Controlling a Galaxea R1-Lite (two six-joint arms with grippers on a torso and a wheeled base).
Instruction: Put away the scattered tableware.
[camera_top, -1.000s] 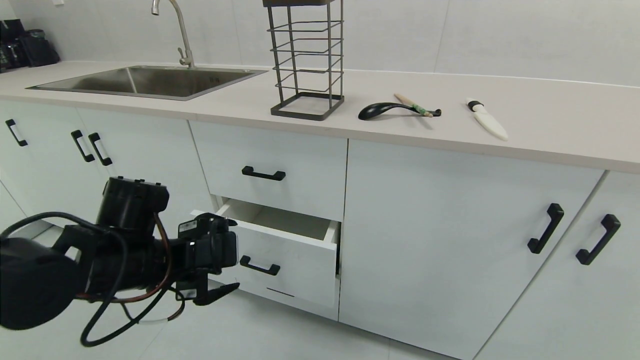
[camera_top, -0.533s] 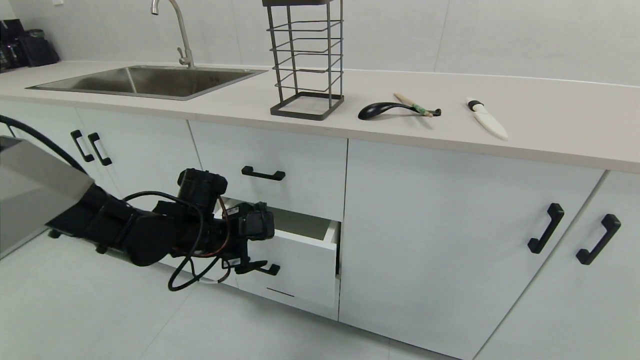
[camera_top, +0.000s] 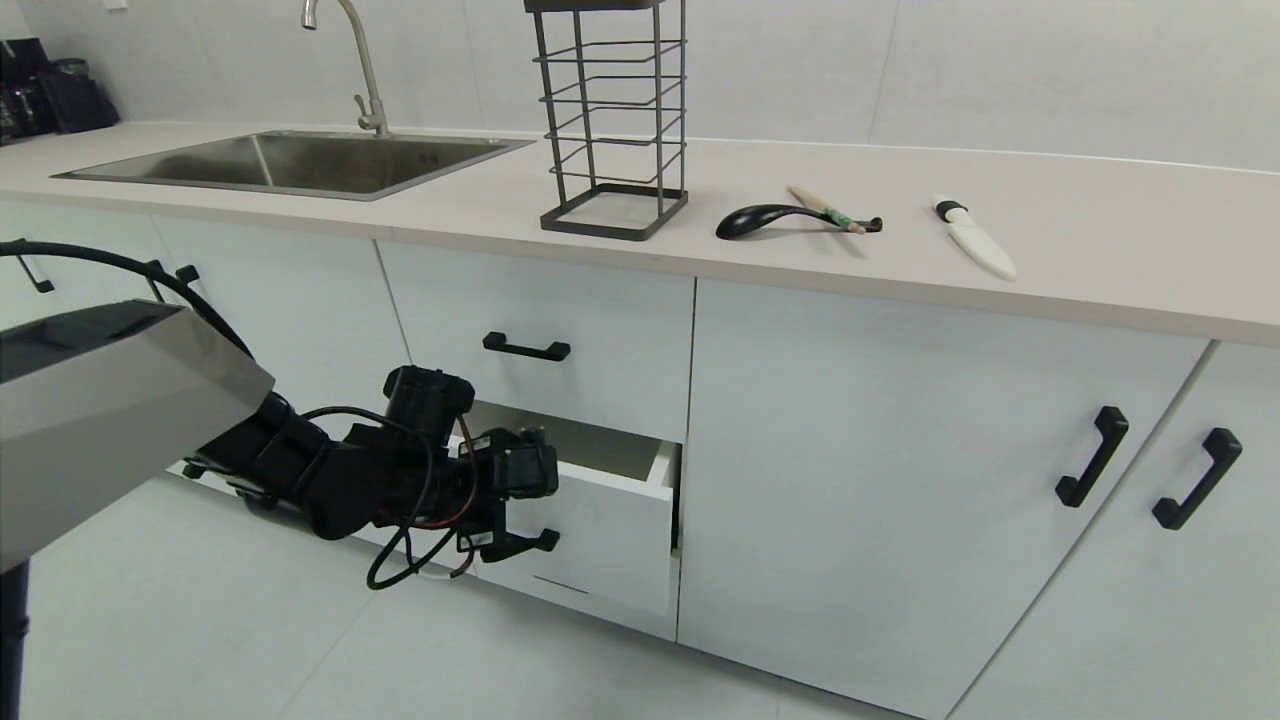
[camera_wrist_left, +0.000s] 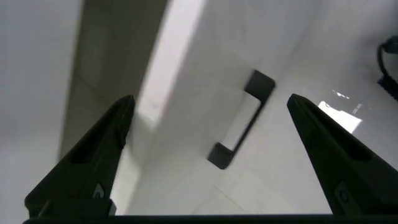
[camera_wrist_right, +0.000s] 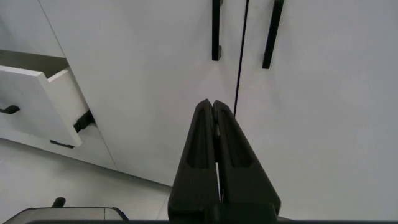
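Black bar of the handle (camera_wrist_left: 239, 121) lay between the fingers of my left gripper (camera_wrist_left: 210, 102), which stood wide apart, one finger to each side of the bar's short width. The bar's long axis ran level along the front of the drawer (camera_top: 610, 520), so the fingers straddled it crosswise rather than end to end. I could not tell whether either finger touched the bar. The drawer was the lower of two and stood partly pulled out, with only a short stretch of its inside open. I judged that my left arm was the nearer one for the handle, and that the coming move turned on closing across that bar and drawing straight back, away from the cabinet face. My right gripper (camera_wrist_right: 214, 109) had its fingers pressed together on nothing, low before the cabinet doors to the right of the drawer. The tableware lay up on the counter (camera_top: 1100, 250), well apart from my left gripper and above and to the right of it. There the spoon (camera_top: 760, 218) had a wooden stick (camera_top: 822, 210) resting across its handle, and the white knife (camera_top: 975, 240) lay farther right, its length slanted toward the counter's front edge. I judged all three nearer to my right arm's side.
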